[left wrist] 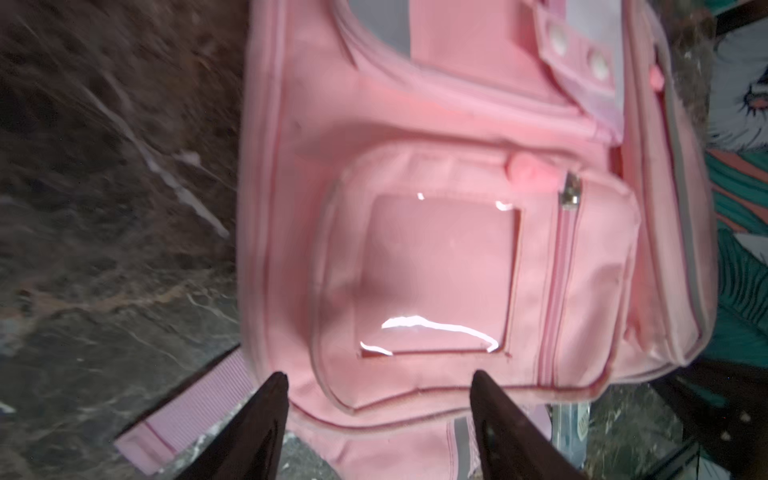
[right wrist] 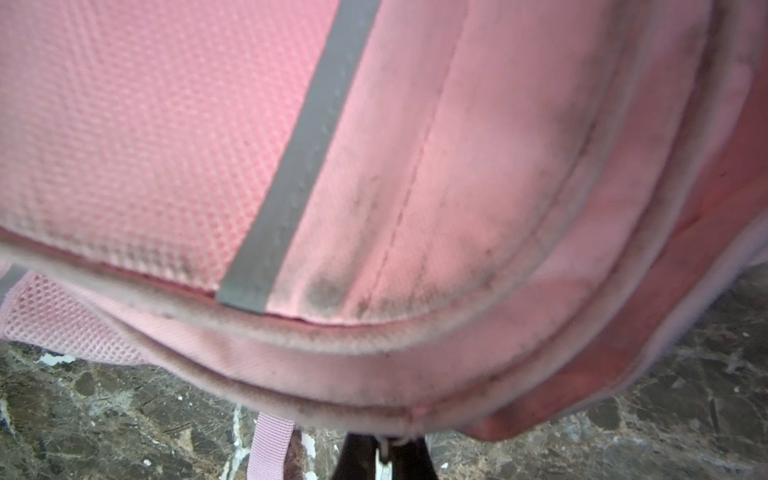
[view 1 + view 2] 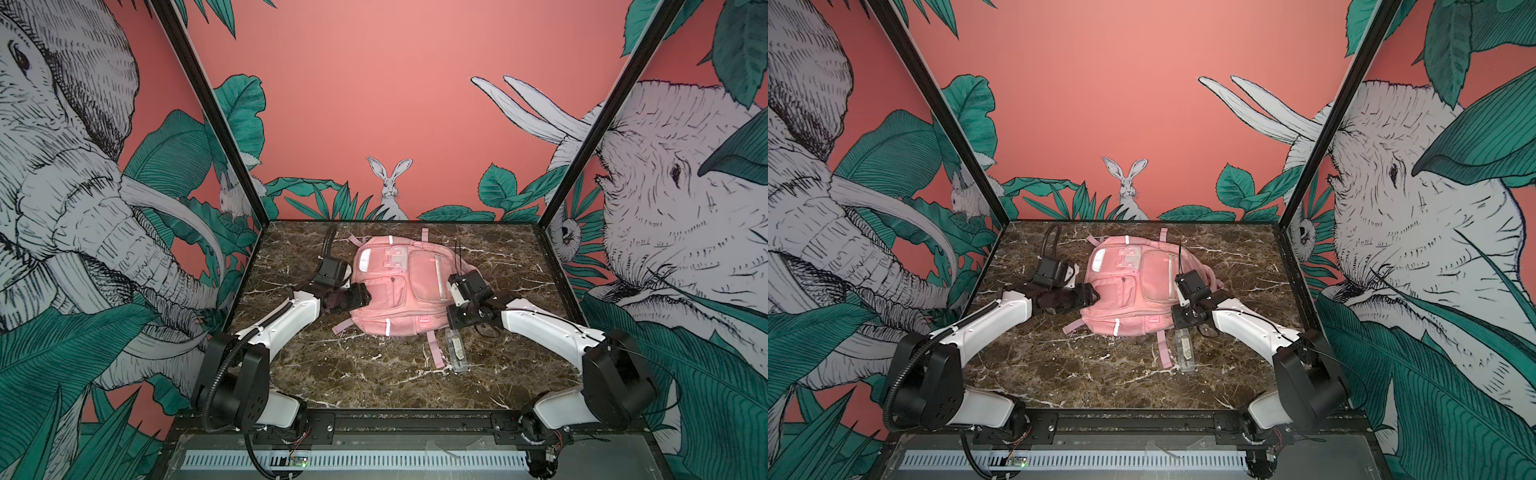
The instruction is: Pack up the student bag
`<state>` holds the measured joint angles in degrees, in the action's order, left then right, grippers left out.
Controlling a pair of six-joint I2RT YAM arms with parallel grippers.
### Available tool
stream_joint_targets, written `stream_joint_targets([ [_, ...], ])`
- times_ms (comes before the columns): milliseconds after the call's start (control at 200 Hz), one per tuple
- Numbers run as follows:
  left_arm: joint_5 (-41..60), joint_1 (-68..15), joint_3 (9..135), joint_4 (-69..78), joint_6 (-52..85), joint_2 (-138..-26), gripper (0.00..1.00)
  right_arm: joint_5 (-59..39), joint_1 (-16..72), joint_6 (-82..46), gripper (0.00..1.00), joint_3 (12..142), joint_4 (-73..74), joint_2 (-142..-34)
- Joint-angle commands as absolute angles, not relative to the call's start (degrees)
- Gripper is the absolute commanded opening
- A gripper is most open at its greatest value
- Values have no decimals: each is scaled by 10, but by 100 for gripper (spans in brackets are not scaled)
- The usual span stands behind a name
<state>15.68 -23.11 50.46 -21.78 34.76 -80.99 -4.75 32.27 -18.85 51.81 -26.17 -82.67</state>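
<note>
Two jaws spread, the left gripper (image 1: 379, 374) hovers at the student bag's (image 3: 395, 286) pocket (image 1: 457, 270). Right gripper (image 2: 384, 439) pinches the bag's edge.

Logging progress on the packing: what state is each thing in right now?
student bag: lying flat, front up
small front pocket: zip looks closed
clear container: on the table beside the bag, unpacked
left gripper: jaws open, empty
right gripper: jaws shut at the bag's edge

No legible text, label on clear container (image 3: 456, 348) too small to read
</note>
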Motion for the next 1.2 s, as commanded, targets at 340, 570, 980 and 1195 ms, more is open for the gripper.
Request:
stream_joint_targets([
  [340,146,-322,459,-114,466,-825,71,-85,384,-150,0,575,-289,-858],
  [570,87,-310,478,-126,446,-884,70,-81,386,-154,0,578,-310,-858],
  [980,85,-215,501,-125,412,-954,70,-43,384,-138,0,592,-385,-878],
  [1195,90,-204,540,-136,406,-983,70,26,382,-133,0,598,-421,-884],
])
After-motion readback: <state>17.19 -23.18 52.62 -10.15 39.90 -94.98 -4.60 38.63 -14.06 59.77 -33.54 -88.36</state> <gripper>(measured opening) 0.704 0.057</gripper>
